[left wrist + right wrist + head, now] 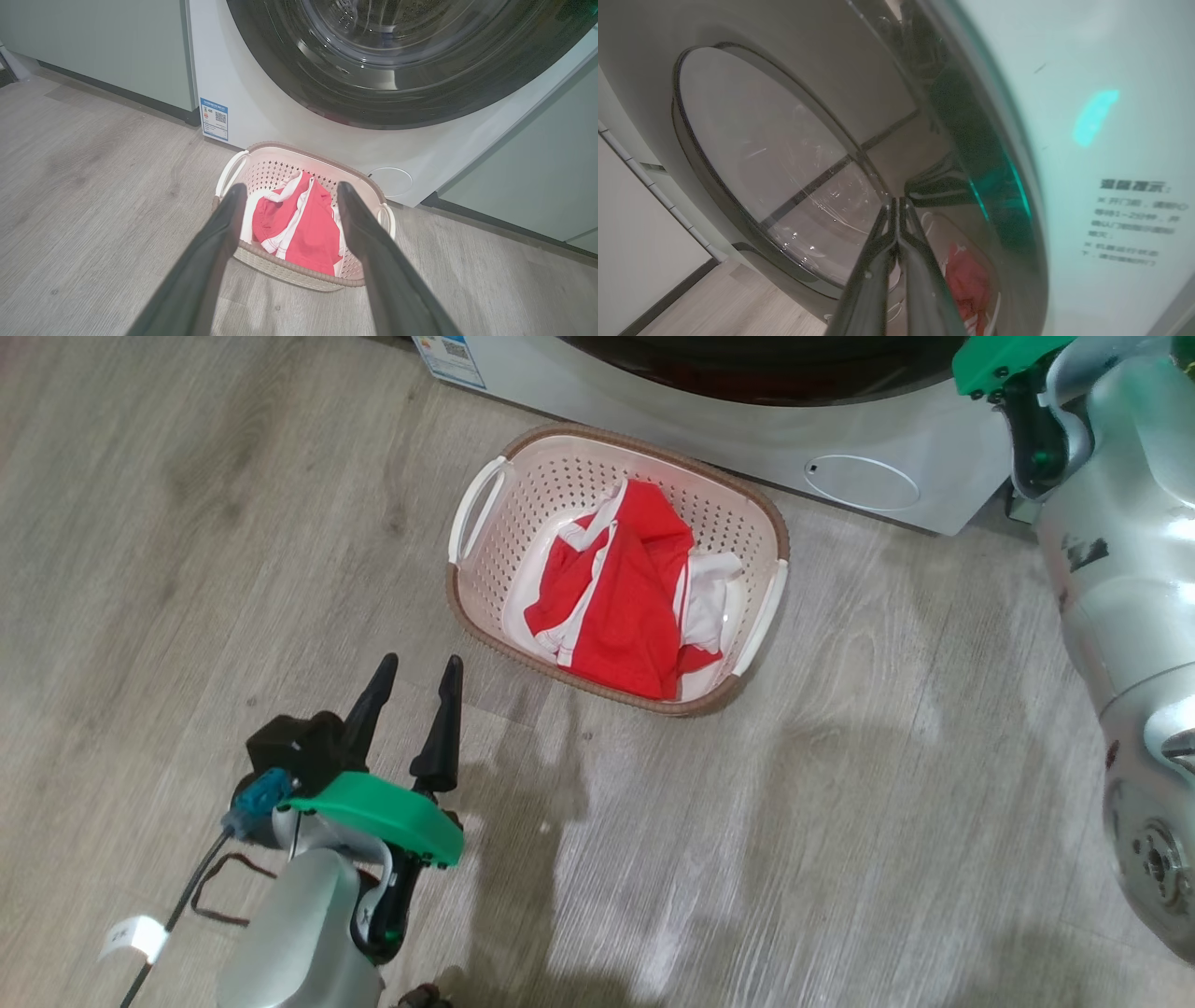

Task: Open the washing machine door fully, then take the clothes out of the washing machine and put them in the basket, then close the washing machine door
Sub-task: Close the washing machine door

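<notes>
clothes (621, 597) in basket (551, 476), just beyond left gripper (421, 660)

Grey wood-look floor (187, 569) carries the basket (523, 504) — just before the washing machine (747, 439) — and pale green cabinets (93, 46).

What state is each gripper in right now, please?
Left gripper: open, holding nothing.
Right gripper: shut, fingers pressed together, nothing between them, tips close to the washing machine door.
</notes>
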Robot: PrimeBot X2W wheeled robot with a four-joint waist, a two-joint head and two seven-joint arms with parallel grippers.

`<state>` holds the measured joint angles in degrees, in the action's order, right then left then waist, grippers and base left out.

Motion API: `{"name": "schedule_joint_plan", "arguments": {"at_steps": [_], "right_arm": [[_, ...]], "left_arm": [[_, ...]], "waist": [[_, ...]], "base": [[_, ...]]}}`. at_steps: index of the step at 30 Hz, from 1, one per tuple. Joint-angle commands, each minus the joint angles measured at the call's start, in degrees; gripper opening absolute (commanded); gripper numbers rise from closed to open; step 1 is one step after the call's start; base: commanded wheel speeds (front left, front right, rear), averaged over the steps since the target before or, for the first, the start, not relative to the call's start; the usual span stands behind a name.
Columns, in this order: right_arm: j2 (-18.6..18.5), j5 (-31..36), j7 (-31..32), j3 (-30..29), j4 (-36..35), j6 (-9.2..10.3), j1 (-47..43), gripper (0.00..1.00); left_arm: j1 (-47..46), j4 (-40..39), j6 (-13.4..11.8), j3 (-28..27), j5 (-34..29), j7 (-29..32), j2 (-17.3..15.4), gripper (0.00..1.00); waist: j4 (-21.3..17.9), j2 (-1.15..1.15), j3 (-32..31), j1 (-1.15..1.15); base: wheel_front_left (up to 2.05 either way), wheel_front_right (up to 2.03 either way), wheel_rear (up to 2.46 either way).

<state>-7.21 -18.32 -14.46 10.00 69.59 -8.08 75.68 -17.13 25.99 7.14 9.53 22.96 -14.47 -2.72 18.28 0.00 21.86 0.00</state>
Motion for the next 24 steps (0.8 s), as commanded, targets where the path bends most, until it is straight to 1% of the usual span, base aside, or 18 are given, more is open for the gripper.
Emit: {"name": "schedule_joint_plan", "arguments": {"at_steps": [1,6,11,13,17,18,19,20,21,24], "right_arm": [[-0.1,0.5,-0.5,-1.4,-2.1,0.59,3.6,0.00],[1.0,2.3,-0.5,-2.9,-3.0,0.59,2.6,0.00],[3.0,2.9,-0.5,-2.1,-4.8,0.59,-1.8,0.00],[3.6,2.5,-0.5,-1.2,-5.9,0.59,-4.3,0.00],[4.3,-0.5,-0.5,2.8,-9.6,0.59,-10.7,0.00],[4.3,-2.2,-0.5,4.1,-10.9,0.59,-12.7,0.18],[4.3,-4.0,-0.5,5.4,-12.2,0.59,-14.9,0.40],[4.3,-5.6,-0.5,6.7,-13.3,0.59,-17.1,0.86],[4.3,-6.8,-0.5,7.8,-14.2,0.59,-19.3,1.00],[4.3,-8.8,-0.5,9.5,-16.2,0.59,-25.3,1.00]], "left_arm": [[-1.6,-1.4,0.4,-2.1,0.4,-0.5,-0.7,1.00],[-1.6,-1.0,0.4,-2.2,0.4,-0.5,-0.6,1.00],[-0.7,-0.6,0.4,-3.0,0.2,-0.5,-1.1,1.00],[-0.1,-0.7,0.4,-3.7,0.3,-0.5,-1.4,1.00],[1.3,-0.7,0.4,-4.8,1.1,-0.5,-2.3,1.00],[1.6,-0.6,0.4,-4.3,1.2,-0.5,-2.8,1.00],[1.9,-0.4,0.4,-3.9,1.0,-0.5,-3.4,1.00],[2.2,-0.2,0.4,-3.6,0.7,-0.5,-4.2,1.00],[2.4,0.0,0.4,-3.7,0.5,-0.5,-4.8,1.00],[2.8,0.9,0.4,-5.0,0.1,-0.5,-6.4,1.00]], "waist": [[-0.2,0.00,0.0,0.00],[-0.8,0.00,-0.6,0.00],[-2.0,0.00,-3.6,0.00],[-2.5,0.00,-5.4,0.00],[-3.8,0.00,-9.7,0.00],[-4.0,0.00,-10.8,0.00],[-4.3,0.00,-12.2,0.00],[-4.5,0.00,-13.4,0.00],[-4.9,0.00,-14.8,0.00],[-6.2,0.00,-18.0,0.00]], "base": [[0.00,0.00,0.00],[0.00,0.00,0.00],[0.00,0.00,0.00],[0.00,0.00,0.00],[0.00,0.00,0.00],[0.00,0.00,0.00],[0.00,0.00,0.00],[0.00,0.00,0.00],[0.00,0.00,0.00],[0.00,0.00,0.00]]}}
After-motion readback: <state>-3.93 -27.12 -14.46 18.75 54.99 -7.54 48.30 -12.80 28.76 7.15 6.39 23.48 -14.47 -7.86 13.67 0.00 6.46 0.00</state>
